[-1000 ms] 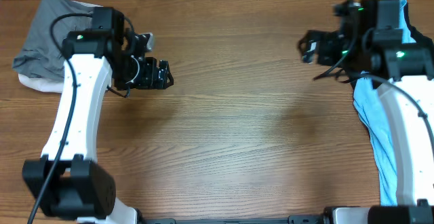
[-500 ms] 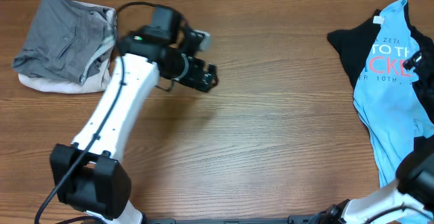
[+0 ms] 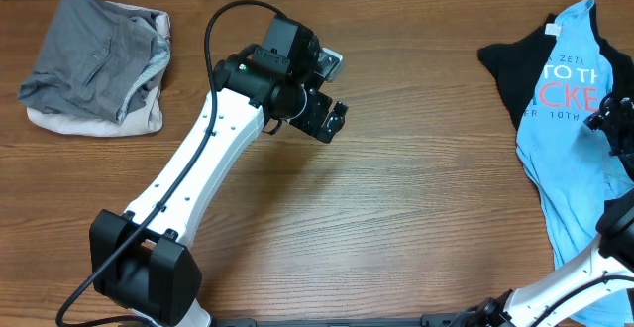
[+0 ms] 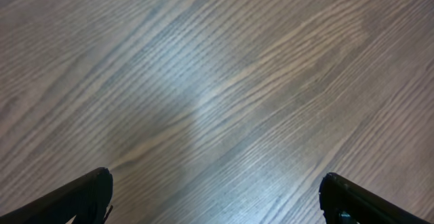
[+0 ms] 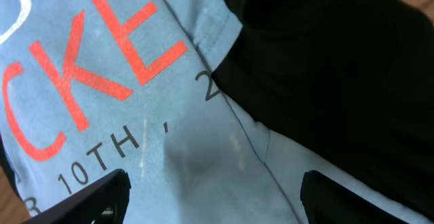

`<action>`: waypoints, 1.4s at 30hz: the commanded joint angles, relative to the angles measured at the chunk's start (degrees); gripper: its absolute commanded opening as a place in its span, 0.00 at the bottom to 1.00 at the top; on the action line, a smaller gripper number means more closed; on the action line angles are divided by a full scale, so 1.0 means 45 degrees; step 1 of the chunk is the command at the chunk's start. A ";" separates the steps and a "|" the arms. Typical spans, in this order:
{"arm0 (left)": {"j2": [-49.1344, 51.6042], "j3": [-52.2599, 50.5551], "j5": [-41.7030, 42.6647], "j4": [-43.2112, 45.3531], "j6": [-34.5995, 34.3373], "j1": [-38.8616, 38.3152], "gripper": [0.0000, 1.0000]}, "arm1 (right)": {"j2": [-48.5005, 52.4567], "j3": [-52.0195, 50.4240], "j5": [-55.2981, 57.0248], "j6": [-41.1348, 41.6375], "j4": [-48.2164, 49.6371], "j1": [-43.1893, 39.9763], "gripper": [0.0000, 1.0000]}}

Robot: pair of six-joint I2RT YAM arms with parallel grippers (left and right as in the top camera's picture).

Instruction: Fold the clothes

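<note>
Fig., overhead + both wrist views. My left gripper (image 3: 328,119) hangs over bare wood near mid-table (image 3: 416,218), toward the far side, at the end of the white left arm (image 3: 198,168) that runs up from the near-left corner. Jaws spread wide: in the left wrist view one fingertip (image 4: 81,193) sits in each lower corner w/ only wood grain between them; nothing held.

My right gripper (image 3: 614,119) is at the right edge of the table, over the light blue T-shirt (image 3: 565,168). Jaws also apart: in the right wrist view the two fingertips (image 5: 102,193) stand at opp. lower corners, cloth spanning the gap below; no fold pinched btw. them. Whether the tips touch the cloth: cannot tell.

Clothes, right side: the T-shirt lies front up, unfolded, red lettering (image 3: 567,84) over smaller dark text, its long axis running from far to near along the table edge. A black shirt (image 3: 507,74) sticks out from under its far-left part, the blue hem overlapping the black.

Clothes, far-left corner: a crumpled grey piece (image 3: 89,54) lies on top of a cream piece (image 3: 69,122), well apart from both grippers.
</note>
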 commanded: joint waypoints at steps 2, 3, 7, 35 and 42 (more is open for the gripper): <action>-0.0131 0.0257 -0.0165 0.0500 0.0141 0.0044 1.00 | 0.0447 0.0272 -0.0097 -0.0617 0.0063 -0.0015 0.70; -0.0126 0.0257 -0.0170 0.0559 0.0141 0.0044 1.00 | 0.0559 0.0257 -0.0097 -0.0656 0.0034 -0.0015 0.65; -0.0121 0.0257 -0.0461 0.0699 0.0146 0.0044 1.00 | 0.0661 0.0204 0.0044 -0.0641 0.0087 -0.0015 0.40; -0.0117 0.0257 -0.0729 0.0967 0.0141 0.0049 1.00 | 0.0685 -0.0869 0.0612 -0.0646 0.0903 -0.0330 0.41; -0.0117 0.0257 -0.0733 0.0971 0.0146 0.0049 1.00 | 0.0680 -0.0947 0.0233 -0.0495 0.0913 -0.0335 0.04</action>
